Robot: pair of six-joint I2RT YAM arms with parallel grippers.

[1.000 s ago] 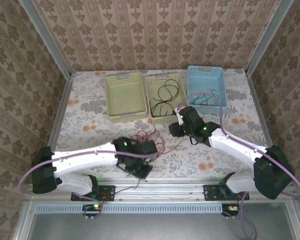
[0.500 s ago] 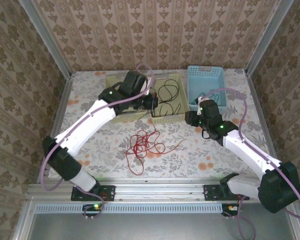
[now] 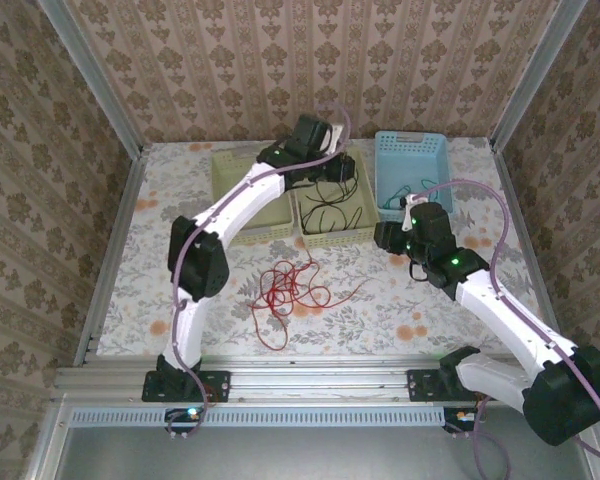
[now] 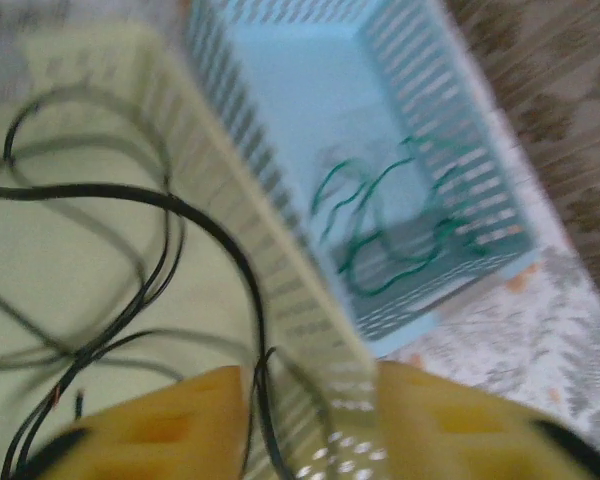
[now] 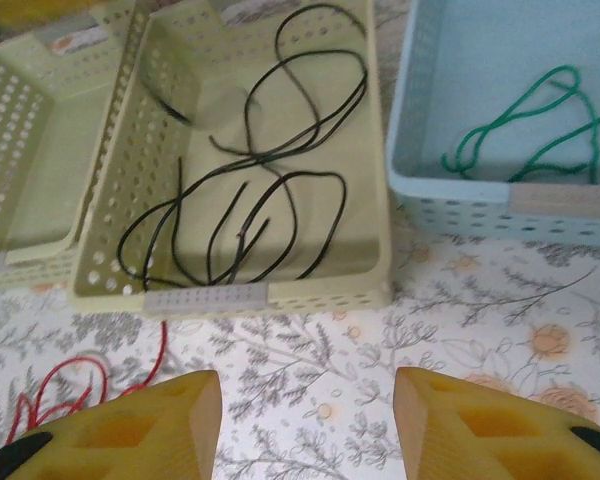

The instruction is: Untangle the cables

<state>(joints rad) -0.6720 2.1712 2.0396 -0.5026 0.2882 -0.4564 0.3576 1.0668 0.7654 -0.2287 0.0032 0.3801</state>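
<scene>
Now | left arm point(image 3: 235, 205) outstretched, left claw point(image 4: 310, 390) over middle basket point(image 3: 335, 238) | right claw point(image 5: 305, 388) spread

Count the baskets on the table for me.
3, in a row at the back: left green basket; middle green basket, holding the black cable; blue basket on the right, holding the green cable.

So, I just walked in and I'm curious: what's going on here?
It's a cable-untangling job. The black cable lies in the middle basket under the open left gripper, the green cable in the blue basket. The red cable lies bunched on the table, untouched; the right gripper hovers open and empty before the baskets.
</scene>
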